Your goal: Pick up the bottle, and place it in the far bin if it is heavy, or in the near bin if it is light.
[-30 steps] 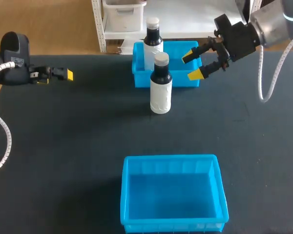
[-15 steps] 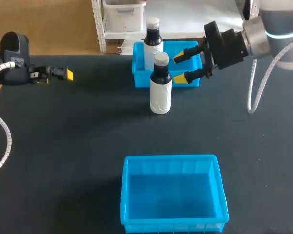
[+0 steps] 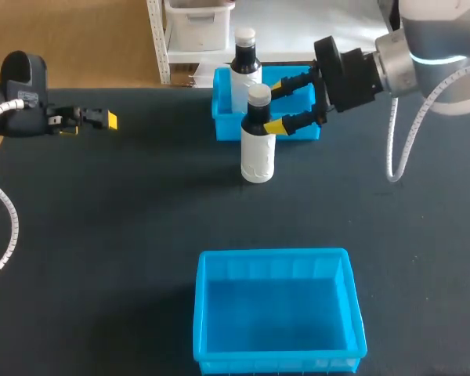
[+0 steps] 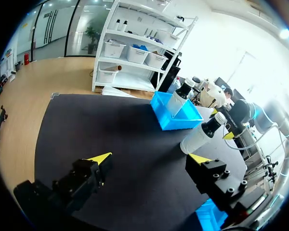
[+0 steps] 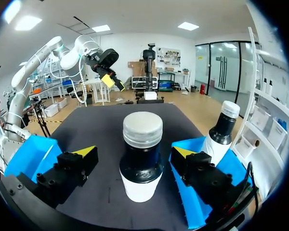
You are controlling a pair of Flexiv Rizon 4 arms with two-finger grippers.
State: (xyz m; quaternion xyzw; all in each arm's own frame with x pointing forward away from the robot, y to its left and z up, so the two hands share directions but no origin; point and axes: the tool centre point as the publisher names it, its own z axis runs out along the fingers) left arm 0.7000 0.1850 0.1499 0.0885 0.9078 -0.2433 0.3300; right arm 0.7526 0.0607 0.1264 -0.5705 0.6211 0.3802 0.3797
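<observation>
The bottle [image 3: 258, 145] stands upright on the table [image 3: 102, 235], just in front of the far bin [image 3: 229, 124]. It looks rigid and smooth, probably slippery, so I'd grip the dark neck under the cap. The right hand [image 3: 276, 106] is spread wide either side of that neck, not touching. The body's opaque, so fill and weight are anyone's guess.

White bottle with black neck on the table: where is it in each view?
Head view: white black-necked bottle before the far blue plastic bin, the landmark.
Left wrist view: bottle far ahead, beside that bin.
Right wrist view: bottle inside the open right pincer, bin beside.
</observation>
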